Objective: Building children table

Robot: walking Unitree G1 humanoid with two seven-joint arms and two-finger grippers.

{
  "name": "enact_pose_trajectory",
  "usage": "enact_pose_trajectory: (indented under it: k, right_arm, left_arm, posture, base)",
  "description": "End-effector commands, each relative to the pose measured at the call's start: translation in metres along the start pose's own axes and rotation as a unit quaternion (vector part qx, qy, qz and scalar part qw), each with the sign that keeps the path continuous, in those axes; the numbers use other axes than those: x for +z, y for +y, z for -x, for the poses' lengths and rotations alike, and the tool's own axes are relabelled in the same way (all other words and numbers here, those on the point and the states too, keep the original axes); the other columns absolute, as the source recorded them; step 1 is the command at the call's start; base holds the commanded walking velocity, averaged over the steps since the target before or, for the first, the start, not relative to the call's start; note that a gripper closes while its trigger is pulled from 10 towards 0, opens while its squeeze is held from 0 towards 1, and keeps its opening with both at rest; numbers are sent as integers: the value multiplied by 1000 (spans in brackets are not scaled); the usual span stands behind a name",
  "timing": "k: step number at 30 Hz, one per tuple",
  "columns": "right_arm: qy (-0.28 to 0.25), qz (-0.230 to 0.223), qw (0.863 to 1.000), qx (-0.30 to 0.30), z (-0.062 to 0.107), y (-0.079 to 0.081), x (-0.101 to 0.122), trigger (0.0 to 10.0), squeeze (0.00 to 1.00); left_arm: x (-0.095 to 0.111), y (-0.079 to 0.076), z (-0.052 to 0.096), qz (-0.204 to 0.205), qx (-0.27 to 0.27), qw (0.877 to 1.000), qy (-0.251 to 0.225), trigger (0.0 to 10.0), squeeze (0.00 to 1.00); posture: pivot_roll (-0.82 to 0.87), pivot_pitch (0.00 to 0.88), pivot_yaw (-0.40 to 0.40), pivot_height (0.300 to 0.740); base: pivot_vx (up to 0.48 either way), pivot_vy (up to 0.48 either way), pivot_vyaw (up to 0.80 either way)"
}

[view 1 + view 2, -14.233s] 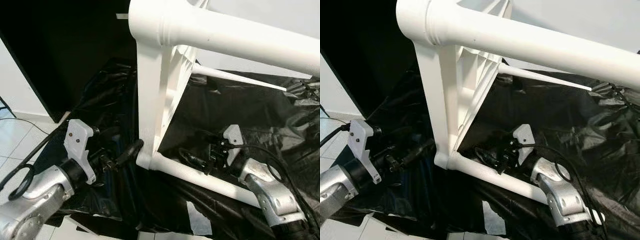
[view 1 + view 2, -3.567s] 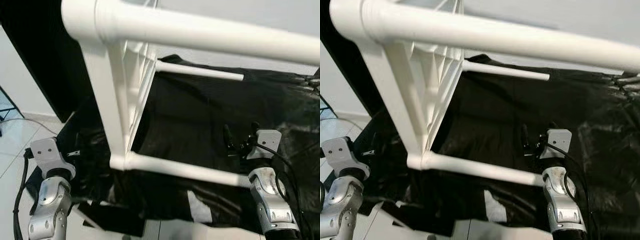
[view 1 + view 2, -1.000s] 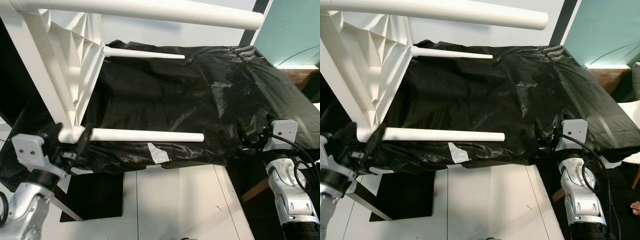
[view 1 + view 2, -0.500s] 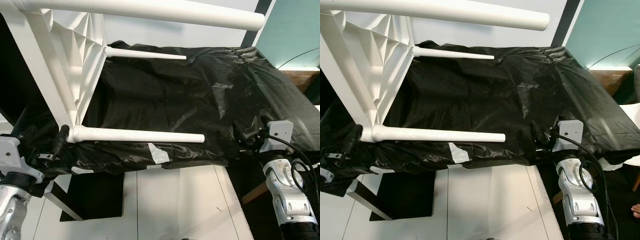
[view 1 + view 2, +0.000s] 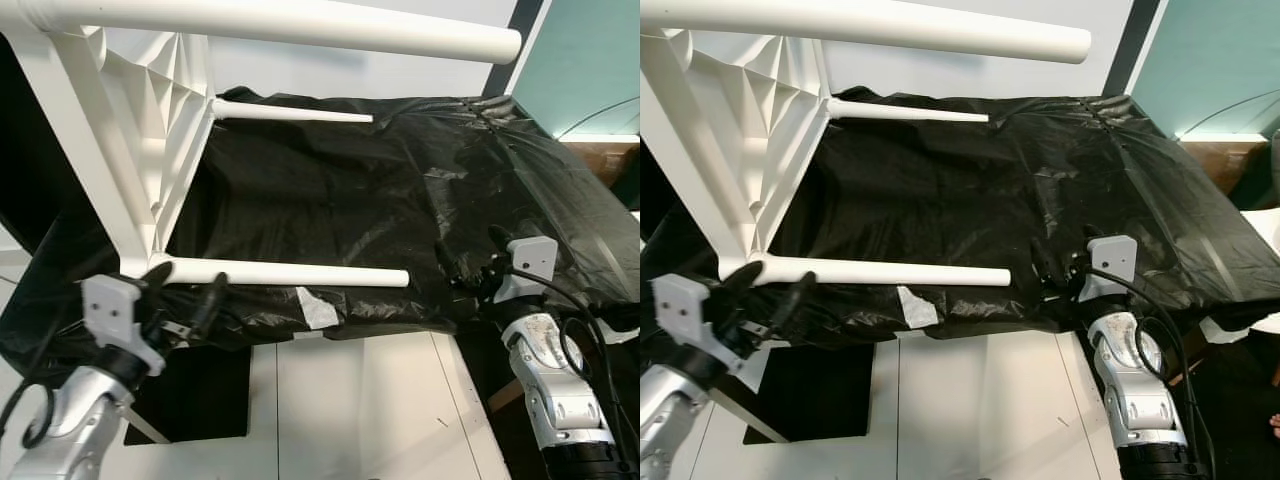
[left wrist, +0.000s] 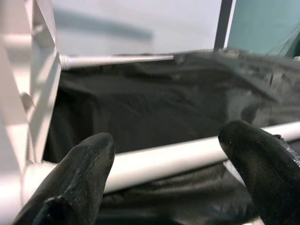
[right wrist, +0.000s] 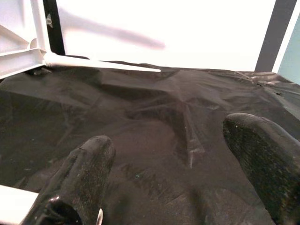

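Back up beside the near leg (image 5: pixel 290 272) of the white table (image 5: pixel 120 150), tipped on its side on black plastic sheeting (image 5: pixel 400 200): left gripper (image 5: pixel 185 298), fingers spread, gripping nothing. Likely readying a grasp. Right gripper (image 5: pixel 470 270) nearer the sheeting's edge, also spread.

White table (image 5: pixel 130 150), black plastic sheet (image 5: pixel 400 220).

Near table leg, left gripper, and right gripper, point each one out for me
near table leg (image 5: pixel 300 272), left eye view, middle of its shaft
left gripper (image 5: pixel 185 290), left eye view, between fingertips
right gripper (image 5: pixel 1040 272), right eye view, between fingertips
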State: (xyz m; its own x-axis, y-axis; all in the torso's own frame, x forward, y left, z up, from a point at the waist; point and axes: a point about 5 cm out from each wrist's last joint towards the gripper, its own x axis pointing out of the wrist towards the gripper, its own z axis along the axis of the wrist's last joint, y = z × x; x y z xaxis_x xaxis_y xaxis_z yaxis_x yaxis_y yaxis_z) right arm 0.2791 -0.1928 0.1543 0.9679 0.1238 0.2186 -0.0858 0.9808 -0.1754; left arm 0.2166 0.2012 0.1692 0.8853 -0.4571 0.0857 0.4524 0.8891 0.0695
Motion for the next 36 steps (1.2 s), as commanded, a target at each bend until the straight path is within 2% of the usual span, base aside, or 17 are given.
enact_pose_trajectory:
  k: [1,4,5,6,7,10,11,12,14,18,19,21,25,26,27,29,36]
  right_arm:
    - [-1,-6,1000,-1,2,6,2,10000,0]
    - [-5,-20,1000,-4,2,9,4,10000,8]
    - [-10,-29,1000,-2,2,10,5,10000,816]
    - [-10,-29,1000,-2,2,10,5,10000,816]
    - [-10,-31,999,0,3,11,6,10000,1000]
    - [-8,37,999,19,-1,15,11,10000,1000]
    - [-8,37,999,19,-1,15,11,10000,1000]
    - [-4,62,998,26,-5,17,14,10000,0]
    - [-3,90,995,41,-10,21,18,10000,0]
    - [-20,212,972,98,-22,33,31,10000,0]
    - [-20,212,972,98,-22,33,31,10000,0]
    - [-56,300,947,103,-33,37,45,10000,0]
    - [-147,422,892,71,-51,44,70,10000,0]
    - [-147,422,892,71,-51,44,70,10000,0]
    - [-178,453,871,65,-54,49,75,10000,0]
    - [-220,481,847,58,-57,56,82,10000,0]
    - [-299,503,806,91,-53,71,90,10000,0]
  left_arm:
    - [-6,-10,-6,-12,-48,999,15,10000,0]
    - [-7,-16,-14,-19,-64,998,19,10000,0]
    - [-8,-17,-16,-25,-68,997,22,10000,0]
    - [-8,-17,-16,-25,-68,997,22,10000,0]
    - [-9,-18,-19,-33,-69,997,22,10000,0]
    - [-7,-17,-24,-25,-67,997,15,10000,0]
    - [-7,-17,-24,-25,-67,997,15,10000,0]
    - [-5,-16,-25,-20,-67,997,12,10000,0]
    - [-3,-15,-25,-20,-70,997,9,10000,0]
    - [1,-10,-26,-19,-62,998,1,10000,0]
    - [1,-10,-26,-19,-62,998,1,10000,0]
    - [5,-9,-25,-7,-61,998,-10,10000,0]
    - [3,-10,-18,18,-96,995,4,10000,0]
    - [3,-10,-18,18,-96,995,4,10000,0]
    - [2,-10,-16,24,-103,994,12,10000,0]
    - [-2,-12,-15,31,-111,993,24,10000,0]
    - [-2,-15,-15,33,-106,993,25,10000,0]
  posture:
    - [41,0,-15,740]
    - [36,0,-12,740]
    - [31,0,-10,740]
    - [31,0,-10,740]
    - [31,0,-10,740]
    - [23,0,-8,740]
    - [23,0,-8,740]
    - [24,0,-10,740]
    - [27,0,-14,740]
    - [31,0,-17,740]
    - [31,0,-17,740]
    - [31,0,-25,740]
    - [38,0,-32,740]
    - [38,0,-32,740]
    - [35,0,-28,740]
    - [44,0,-36,740]
    - [53,0,-42,740]
  base:
    - [0,0,0]
    - [0,0,0]
    - [0,0,0]
    - [0,0,0]
    - [0,0,0]
    - [0,0,0]
    - [0,0,0]
    - [0,0,0]
    - [0,0,0]
    - [0,0,0]
    - [0,0,0]
    - [0,0,0]
    - [0,0,0]
    - [0,0,0]
    - [0,0,0]
    - [0,0,0]
    - [0,0,0]
